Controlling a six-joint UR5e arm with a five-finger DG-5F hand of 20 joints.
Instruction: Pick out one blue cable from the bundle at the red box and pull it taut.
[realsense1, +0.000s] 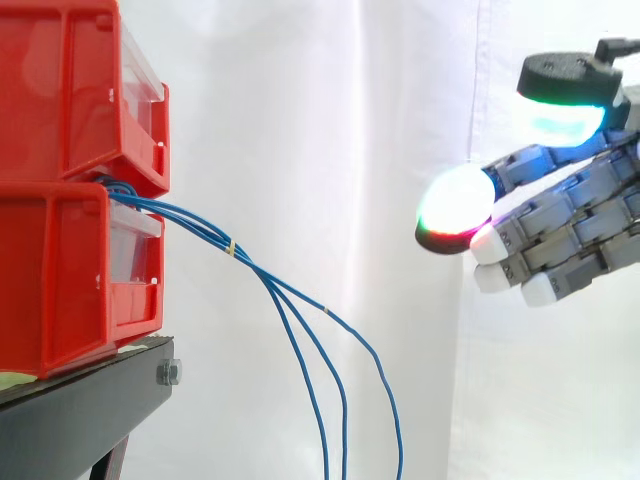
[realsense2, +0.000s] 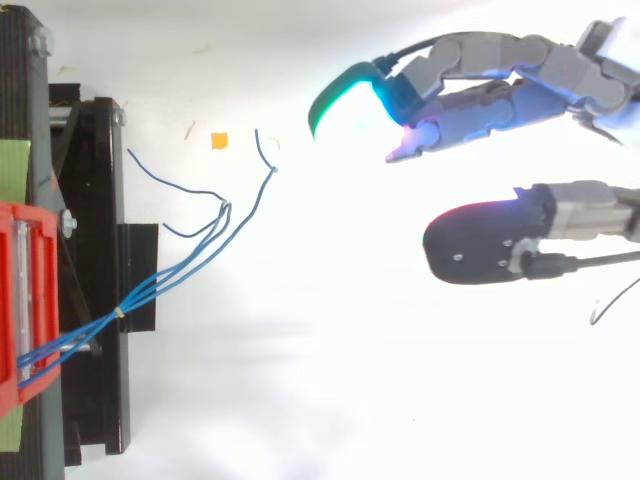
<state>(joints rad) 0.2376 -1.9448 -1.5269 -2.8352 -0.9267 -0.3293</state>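
Note:
A bundle of thin blue cables (realsense1: 262, 272) leaves the gap between the stacked red boxes (realsense1: 75, 180) at the left and droops down to the right. A small pale tie (realsense1: 232, 248) binds them near the boxes. From above, the blue cables (realsense2: 175, 275) run from the red box (realsense2: 25, 300) and fan out on the white floor. My hand (realsense1: 570, 215) hovers well to the right of the cables, apart from them. Its fingers are stretched toward the boxes, the thumb set apart, and nothing lies between them. From above, the hand (realsense2: 500, 85) reaches in from the right edge.
The red boxes rest on a black stand (realsense1: 85, 405) at the lower left. A small orange scrap (realsense2: 218, 140) lies on the floor near the cable ends. A white curtain (realsense1: 330, 150) hangs behind everything.

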